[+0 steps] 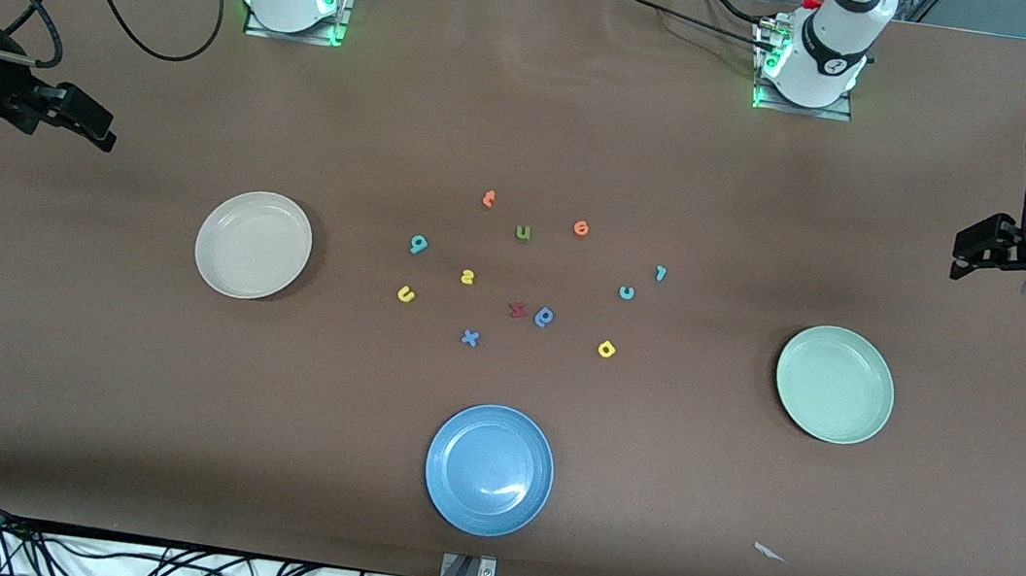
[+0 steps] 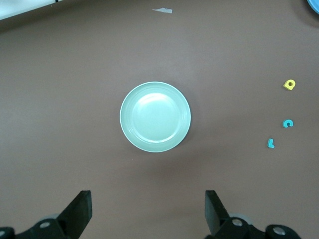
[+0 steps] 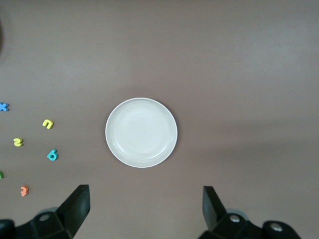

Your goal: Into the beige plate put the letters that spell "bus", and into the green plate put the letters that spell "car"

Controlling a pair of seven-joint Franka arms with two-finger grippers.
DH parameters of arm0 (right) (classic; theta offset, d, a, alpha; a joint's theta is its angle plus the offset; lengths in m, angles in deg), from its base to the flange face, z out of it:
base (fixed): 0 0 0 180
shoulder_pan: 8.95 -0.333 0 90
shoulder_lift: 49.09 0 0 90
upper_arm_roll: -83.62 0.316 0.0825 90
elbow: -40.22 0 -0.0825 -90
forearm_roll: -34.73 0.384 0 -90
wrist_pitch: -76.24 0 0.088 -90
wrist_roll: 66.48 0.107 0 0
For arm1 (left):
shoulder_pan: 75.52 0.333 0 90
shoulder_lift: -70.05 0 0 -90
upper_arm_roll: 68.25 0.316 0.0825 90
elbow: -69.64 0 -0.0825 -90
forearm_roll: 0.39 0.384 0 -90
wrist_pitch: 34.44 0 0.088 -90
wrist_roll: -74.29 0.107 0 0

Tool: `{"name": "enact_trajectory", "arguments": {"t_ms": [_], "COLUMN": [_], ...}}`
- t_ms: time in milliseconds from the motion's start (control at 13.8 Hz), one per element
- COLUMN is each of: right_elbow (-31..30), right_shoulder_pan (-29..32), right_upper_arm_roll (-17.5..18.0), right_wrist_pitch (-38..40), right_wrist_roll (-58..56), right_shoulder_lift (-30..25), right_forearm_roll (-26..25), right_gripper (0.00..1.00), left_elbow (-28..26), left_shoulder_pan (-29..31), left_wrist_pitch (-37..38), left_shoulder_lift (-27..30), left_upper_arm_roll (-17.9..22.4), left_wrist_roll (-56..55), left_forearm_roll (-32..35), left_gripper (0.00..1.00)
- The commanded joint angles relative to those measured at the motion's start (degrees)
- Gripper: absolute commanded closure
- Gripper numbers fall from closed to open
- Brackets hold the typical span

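The beige plate (image 1: pixel 253 244) (image 3: pixel 141 132) and the green plate (image 1: pixel 835 384) (image 2: pixel 155 116) both lie bare. Between them are the loose letters: teal b (image 1: pixel 418 244) (image 3: pixel 52 155), yellow s (image 1: pixel 467 277) (image 3: pixel 18 142), yellow u (image 1: pixel 406 293) (image 3: pixel 47 124), teal c (image 1: pixel 627 292) (image 2: pixel 287 123), teal r (image 1: pixel 661 273) (image 2: pixel 270 144) and yellow a (image 1: pixel 606 348) (image 2: pixel 289 84). My right gripper (image 1: pixel 106 135) (image 3: pixel 145 209) hangs open over the table at its own end, apart from the beige plate. My left gripper (image 1: pixel 959 260) (image 2: pixel 148 211) hangs open at the left arm's end, holding nothing.
Among the letters lie an orange t (image 1: pixel 489 198), an olive u (image 1: pixel 523 232), an orange e (image 1: pixel 581 228), a red letter (image 1: pixel 517 309), a blue b-shape (image 1: pixel 545 316) and a blue x (image 1: pixel 470 338). A blue plate (image 1: pixel 490 469) sits nearer the front camera. A paper scrap (image 1: pixel 769 551) lies near the green plate.
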Motion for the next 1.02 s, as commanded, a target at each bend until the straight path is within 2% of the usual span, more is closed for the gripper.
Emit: {"name": "enact_trajectory", "arguments": {"t_ms": [0, 944], "right_elbow": [0.0, 0.1], "right_shoulder_pan": [-0.1, 0.0], "right_upper_arm_roll": [-0.1, -0.1], "right_wrist_pitch": [0.4, 0.7], "right_wrist_roll": [-0.5, 0.3], "right_shoulder_lift": [-0.7, -0.7], "right_forearm_roll": [-0.3, -0.3], "right_gripper": [0.00, 0.00], "left_elbow": [0.0, 0.0], "left_shoulder_pan": [0.2, 0.2], "left_wrist_pitch": [0.4, 0.4], "left_shoulder_lift": [0.4, 0.4], "left_upper_arm_roll": [0.0, 0.0], "left_wrist_roll": [0.8, 1.0], "left_forearm_roll": [-1.3, -1.3], "left_gripper": [0.00, 0.00]}}
